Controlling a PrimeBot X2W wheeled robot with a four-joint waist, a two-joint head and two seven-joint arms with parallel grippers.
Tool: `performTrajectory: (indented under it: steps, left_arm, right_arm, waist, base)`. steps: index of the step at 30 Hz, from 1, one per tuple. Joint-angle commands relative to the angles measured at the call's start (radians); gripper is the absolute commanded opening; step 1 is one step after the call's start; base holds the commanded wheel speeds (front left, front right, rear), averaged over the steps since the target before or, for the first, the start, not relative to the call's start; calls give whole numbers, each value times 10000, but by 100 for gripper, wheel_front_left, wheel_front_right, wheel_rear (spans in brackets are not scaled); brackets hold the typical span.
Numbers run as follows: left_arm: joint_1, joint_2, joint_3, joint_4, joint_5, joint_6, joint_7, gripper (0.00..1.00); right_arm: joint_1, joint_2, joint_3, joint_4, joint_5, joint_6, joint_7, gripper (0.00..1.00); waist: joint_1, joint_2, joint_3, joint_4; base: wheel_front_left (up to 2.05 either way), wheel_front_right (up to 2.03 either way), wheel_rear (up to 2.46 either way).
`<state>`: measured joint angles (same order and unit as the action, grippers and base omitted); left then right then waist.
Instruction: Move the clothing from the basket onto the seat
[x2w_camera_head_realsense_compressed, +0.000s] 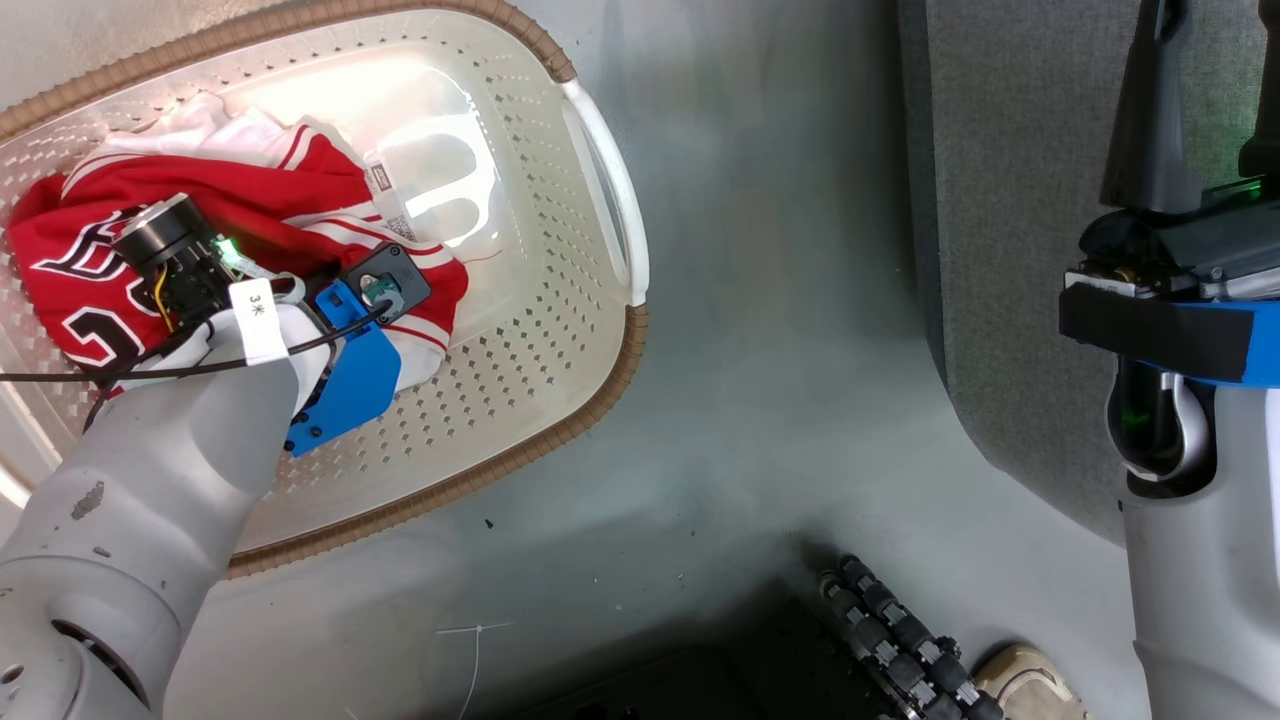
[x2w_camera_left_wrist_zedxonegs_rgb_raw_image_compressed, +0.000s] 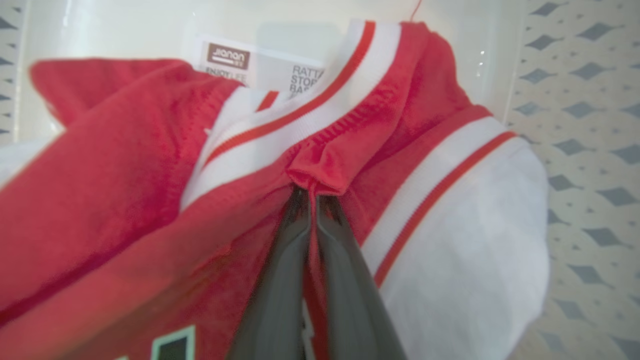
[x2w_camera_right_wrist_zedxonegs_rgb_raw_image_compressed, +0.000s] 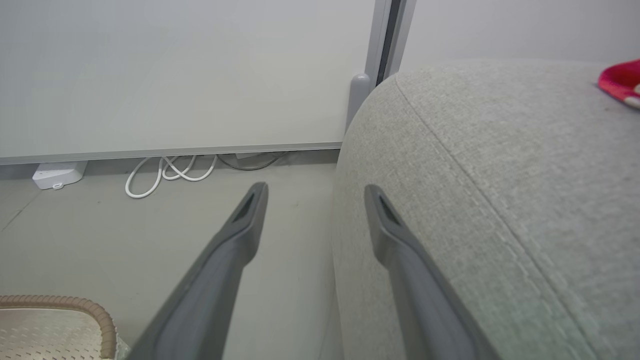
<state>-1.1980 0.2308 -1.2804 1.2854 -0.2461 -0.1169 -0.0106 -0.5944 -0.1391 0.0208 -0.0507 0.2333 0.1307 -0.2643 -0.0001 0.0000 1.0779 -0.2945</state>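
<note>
Left gripper (x2w_camera_left_wrist_zedxonegs_rgb_raw_image_compressed: 310, 192) clamped on a jersey (x2w_camera_left_wrist_zedxonegs_rgb_raw_image_compressed: 125, 175) fold, basket (x2w_camera_left_wrist_zedxonegs_rgb_raw_image_compressed: 580, 150) wall beyond it, right gripper (x2w_camera_right_wrist_zedxonegs_rgb_raw_image_compressed: 315, 195) spread wide, empty, seat (x2w_camera_right_wrist_zedxonegs_rgb_raw_image_compressed: 500, 175) just beside one finger.

Clothing (x2w_camera_head_realsense_compressed: 270, 195) in basket (x2w_camera_head_realsense_compressed: 560, 330), left of seat (x2w_camera_head_realsense_compressed: 1010, 250)

At ten o'clock in the right wrist view, a looped white cable (x2w_camera_right_wrist_zedxonegs_rgb_raw_image_compressed: 167, 172) lies on the grey floor (x2w_camera_right_wrist_zedxonegs_rgb_raw_image_compressed: 75, 240) beside a small white plastic box (x2w_camera_right_wrist_zedxonegs_rgb_raw_image_compressed: 57, 175). At five o'clock in the head view sits a tan shoe (x2w_camera_head_realsense_compressed: 1030, 680).
</note>
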Motion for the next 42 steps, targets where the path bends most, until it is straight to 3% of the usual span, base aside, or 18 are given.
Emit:
performTrajectory:
  steps: [1,14,16,27,42]
  left_arm:
    - [-57,14,-27,35,-23,2,-28,0]
    - [360,-671,17,24,-336,-63,-904,0]
    - [553,-1138,145,-44,-616,-59,-1475,0]
    - [1214,-1733,571,-657,-1326,104,-2432,0]
    - [2711,-1751,1661,-3845,-1674,710,-2558,0]
  right_arm:
    - [-36,80,20,90,28,0,-1,100]
    - [-11,28,-49,302,16,-1,-2,100]
    - [150,-81,-126,422,-37,-1,-2,100]
    - [840,-373,-428,824,-182,-1,-2,100]
    - [2538,-593,-931,1544,-414,-1,-2,100]
  waist:
    - [1,0,-11,4]
    - [1,0,-831,300]
    - [1,0,-1417,621]
    - [1,0,-3174,1570]
    - [1,0,-6229,2860]
  base:
    - [0,0,0]
    - [0,0,0]
    - [0,0,0]
    - [0,0,0]
    - [0,0,0]
